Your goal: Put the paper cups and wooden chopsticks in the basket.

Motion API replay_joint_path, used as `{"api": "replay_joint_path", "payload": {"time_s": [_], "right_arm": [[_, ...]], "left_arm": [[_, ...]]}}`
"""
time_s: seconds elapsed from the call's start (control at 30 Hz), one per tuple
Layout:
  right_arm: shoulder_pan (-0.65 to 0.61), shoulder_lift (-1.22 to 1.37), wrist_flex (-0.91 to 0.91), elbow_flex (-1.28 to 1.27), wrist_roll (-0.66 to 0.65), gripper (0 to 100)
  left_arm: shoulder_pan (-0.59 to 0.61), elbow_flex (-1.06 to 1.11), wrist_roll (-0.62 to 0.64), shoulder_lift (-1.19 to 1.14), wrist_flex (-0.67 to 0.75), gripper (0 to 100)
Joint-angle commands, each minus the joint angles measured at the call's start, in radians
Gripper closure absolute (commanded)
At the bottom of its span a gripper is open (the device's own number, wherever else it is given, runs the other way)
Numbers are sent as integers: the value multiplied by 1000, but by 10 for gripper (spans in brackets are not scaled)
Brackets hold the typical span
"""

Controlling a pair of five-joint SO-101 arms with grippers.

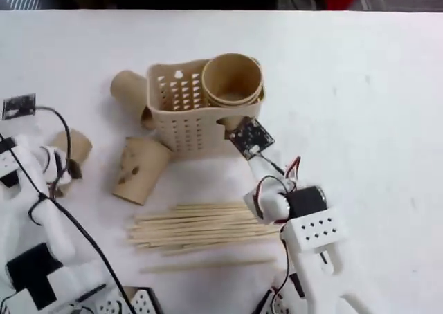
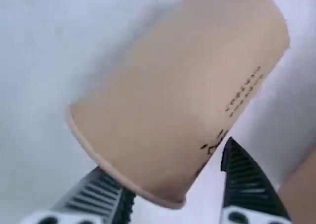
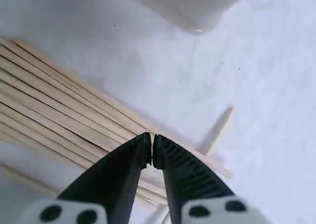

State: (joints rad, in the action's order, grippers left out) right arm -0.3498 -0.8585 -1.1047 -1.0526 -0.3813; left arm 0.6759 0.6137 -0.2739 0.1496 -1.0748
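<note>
Brown paper is what your left gripper (image 2: 168, 160) is lined up on. A tipped cup (image 2: 177, 100) lies on its side on the table (image 1: 360, 86), and the 2 fingers are spread, 1 on each side of its rim end. I cannot tell whether either finger touches the paper. That straddle reads as the set-up for a squeeze across the soft wall, so close gently or the cup will crush. In the high view this looks to be the cup by the left arm, well apart from the basket (image 1: 183, 131), so it would need carrying over.

An upright cup (image 1: 232, 79) already stands in 1 corner of the basket, mouth up. Its rim looks doubled, so it may be a stack. 2 others lie on their sides: a far cup (image 1: 128, 86) against the basket's far left corner and a near cup (image 1: 142, 169) just beside its front left.

The chopsticks (image 1: 201, 229) lie in a loose flat bundle in front of the basket, with 1 stray stick (image 1: 208, 264) nearer the arms. Your right gripper (image 3: 152, 144) hangs over the bundle's end nearest the basket, fingers pressed together tip to tip, with nothing visibly caught between them. Set like that it cannot take a stick, so you would have to spread it first.
</note>
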Motion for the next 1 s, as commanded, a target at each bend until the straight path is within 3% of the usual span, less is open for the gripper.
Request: {"api": "replay_joint_path", "payload": {"time_s": [0.0,0.13,0.37,0.67,0.8,0.97], "right_arm": [[8,-24,44,-11,-6,981],[10,-24,56,-34,-6,981],[5,-24,102,-75,-6,981],[4,-24,105,-81,-6,981],[8,-24,111,-81,-6,981],[13,-25,111,-81,18,981]], "left_arm": [[-85,-15,58,1,26,746],[-133,-55,66,-5,28,774],[-134,-101,60,-1,87,975],[-131,-212,60,1,104,978],[-137,-382,58,1,-32,978],[-193,-790,-38,1,-348,980]]}}
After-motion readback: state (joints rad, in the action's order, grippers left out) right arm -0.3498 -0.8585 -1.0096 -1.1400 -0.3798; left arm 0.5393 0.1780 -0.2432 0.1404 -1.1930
